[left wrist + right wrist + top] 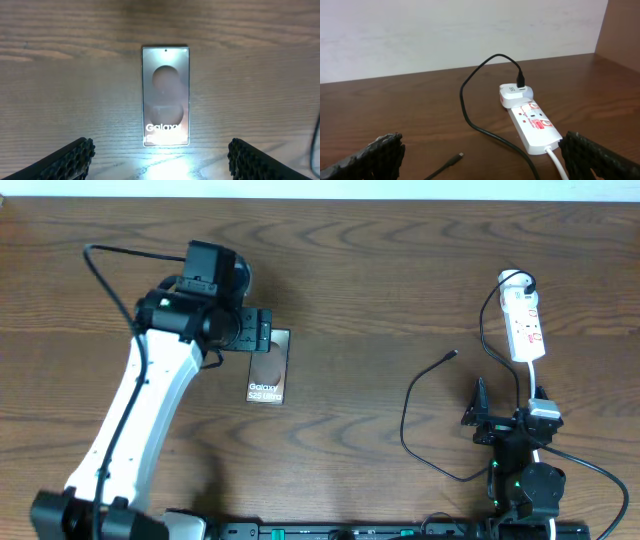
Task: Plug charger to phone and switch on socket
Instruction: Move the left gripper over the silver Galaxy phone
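Note:
The phone [269,367] lies flat on the wooden table, screen up with a pale oval and "Galaxy" lettering; it also shows in the left wrist view [166,96]. My left gripper [262,332] hovers at the phone's far end, open and empty, with the fingers wide apart [160,162]. The white socket strip [524,328] lies at the far right [532,125]. The black charger cable [420,420] runs from an adapter on the strip; its plug tip [454,354] lies loose on the table [459,156] [482,160]. My right gripper [480,408] is open and empty, short of the strip.
The white power-strip lead [532,380] runs from the strip toward the right arm [556,160]. A white adapter [512,95] sits in the strip's far end. A pale wall stands behind the table's far edge.

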You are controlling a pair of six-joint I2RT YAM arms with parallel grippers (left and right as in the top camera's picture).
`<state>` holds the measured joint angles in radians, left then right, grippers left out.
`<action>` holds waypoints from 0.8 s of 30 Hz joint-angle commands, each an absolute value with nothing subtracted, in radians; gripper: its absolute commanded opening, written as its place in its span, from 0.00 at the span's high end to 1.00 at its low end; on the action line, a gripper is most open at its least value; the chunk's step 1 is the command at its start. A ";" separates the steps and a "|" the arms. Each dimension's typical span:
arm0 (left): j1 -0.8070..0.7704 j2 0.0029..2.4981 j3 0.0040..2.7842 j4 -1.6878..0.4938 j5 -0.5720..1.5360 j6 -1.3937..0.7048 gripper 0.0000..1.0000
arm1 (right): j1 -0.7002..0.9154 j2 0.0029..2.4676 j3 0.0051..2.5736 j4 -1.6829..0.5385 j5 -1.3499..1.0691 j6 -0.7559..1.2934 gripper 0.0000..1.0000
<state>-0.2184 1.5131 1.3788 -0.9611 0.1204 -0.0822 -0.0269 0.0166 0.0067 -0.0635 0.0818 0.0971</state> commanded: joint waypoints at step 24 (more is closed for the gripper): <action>-0.221 1.610 1.313 -0.888 0.104 -0.088 0.12 | -0.025 0.007 0.005 -0.067 0.083 0.088 0.01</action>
